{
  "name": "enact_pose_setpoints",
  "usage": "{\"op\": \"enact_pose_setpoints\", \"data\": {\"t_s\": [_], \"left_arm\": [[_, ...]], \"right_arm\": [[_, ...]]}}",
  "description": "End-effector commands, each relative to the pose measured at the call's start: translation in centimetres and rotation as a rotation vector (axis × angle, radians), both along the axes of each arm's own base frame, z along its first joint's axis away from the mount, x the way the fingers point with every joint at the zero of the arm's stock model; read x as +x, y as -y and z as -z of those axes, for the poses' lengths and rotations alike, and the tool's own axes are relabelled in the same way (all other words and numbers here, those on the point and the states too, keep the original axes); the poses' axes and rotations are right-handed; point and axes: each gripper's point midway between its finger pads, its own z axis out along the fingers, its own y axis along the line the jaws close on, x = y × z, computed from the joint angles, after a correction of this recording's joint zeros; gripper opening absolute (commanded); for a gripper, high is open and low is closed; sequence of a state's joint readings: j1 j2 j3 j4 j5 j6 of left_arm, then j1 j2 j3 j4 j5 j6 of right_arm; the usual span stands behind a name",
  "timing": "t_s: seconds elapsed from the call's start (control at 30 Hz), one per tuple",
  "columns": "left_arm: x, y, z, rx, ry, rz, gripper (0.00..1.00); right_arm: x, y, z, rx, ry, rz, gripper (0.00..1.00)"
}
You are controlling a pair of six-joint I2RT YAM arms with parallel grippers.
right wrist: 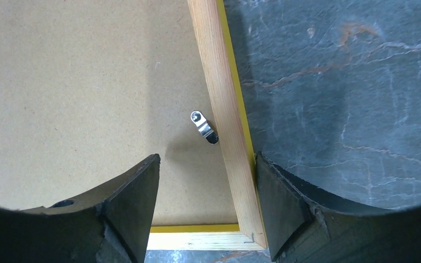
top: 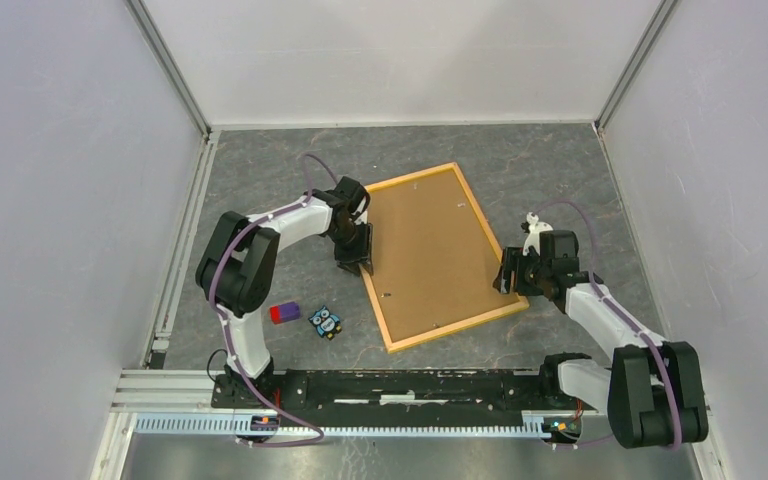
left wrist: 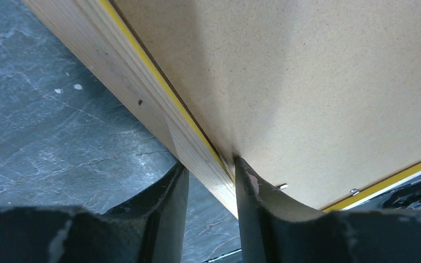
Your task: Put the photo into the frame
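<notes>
The frame (top: 447,327), with a thin yellow-orange wooden border, lies back side up in the middle of the table. A brown hardboard backing panel (top: 430,250) fills it. The photo is hidden. My left gripper (top: 358,262) straddles the frame's left rail. In the left wrist view its fingers (left wrist: 209,164) are partly open around that rail (left wrist: 142,93), one outside and one on the backing. My right gripper (top: 509,275) is at the near right corner. In the right wrist view it (right wrist: 205,164) is open, with one finger outside the rail (right wrist: 222,93) and the other over the backing.
A small metal clip (right wrist: 204,127) sits on the backing beside the right rail. A purple and red block (top: 283,313) and a small owl figure (top: 326,322) lie on the table left of the frame. White walls enclose the table on three sides.
</notes>
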State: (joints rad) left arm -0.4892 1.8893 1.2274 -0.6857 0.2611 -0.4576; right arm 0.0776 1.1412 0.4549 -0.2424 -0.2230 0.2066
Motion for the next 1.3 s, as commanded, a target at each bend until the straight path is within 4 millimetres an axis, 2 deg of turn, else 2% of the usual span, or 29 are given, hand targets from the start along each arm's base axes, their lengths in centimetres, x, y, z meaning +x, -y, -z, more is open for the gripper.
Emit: {"op": "enact_pose_setpoints", "data": {"t_s": [0.0, 0.1, 0.17, 0.3, 0.43, 0.5, 0.6, 0.77, 0.93, 1.27], "left_arm": [[-0.3, -1.9, 1.2, 0.109, 0.019, 0.087, 0.46], [0.4, -3.0, 0.7, 0.166, 0.067, 0.075, 0.49], [0.9, -3.5, 0.4, 0.198, 0.096, 0.071, 0.47], [1.7, -4.3, 0.2, 0.248, 0.122, 0.074, 0.35], [2.4, -4.3, 0.1, 0.264, 0.136, 0.078, 0.21], [2.8, -4.2, -0.1, 0.267, 0.146, 0.078, 0.17], [3.0, -4.1, -0.2, 0.264, 0.149, 0.078, 0.16], [3.0, -3.9, -0.1, 0.257, 0.146, 0.081, 0.15], [3.0, -3.9, -0.2, 0.254, 0.145, 0.082, 0.15], [3.1, -3.7, -0.2, 0.248, 0.146, 0.080, 0.13]], "right_arm": [[-0.4, -2.0, -0.8, 0.089, 0.032, -0.024, 0.70], [-0.6, -2.2, -1.0, 0.098, 0.041, -0.029, 0.70], [-0.3, -1.5, -1.3, 0.051, 0.057, -0.020, 0.72], [1.2, 1.2, -2.6, -0.100, 0.088, 0.027, 0.73], [2.3, 2.7, -3.8, -0.189, 0.113, 0.056, 0.70], [2.5, 2.5, -4.3, -0.195, 0.133, 0.043, 0.70], [2.7, 1.0, -4.5, -0.164, 0.147, -0.013, 0.69], [2.1, 0.0, -3.4, -0.180, 0.099, -0.061, 0.69], [1.3, -0.3, -2.4, -0.232, 0.077, -0.088, 0.69], [1.0, -0.8, -1.3, -0.290, 0.036, -0.108, 0.66]]}}
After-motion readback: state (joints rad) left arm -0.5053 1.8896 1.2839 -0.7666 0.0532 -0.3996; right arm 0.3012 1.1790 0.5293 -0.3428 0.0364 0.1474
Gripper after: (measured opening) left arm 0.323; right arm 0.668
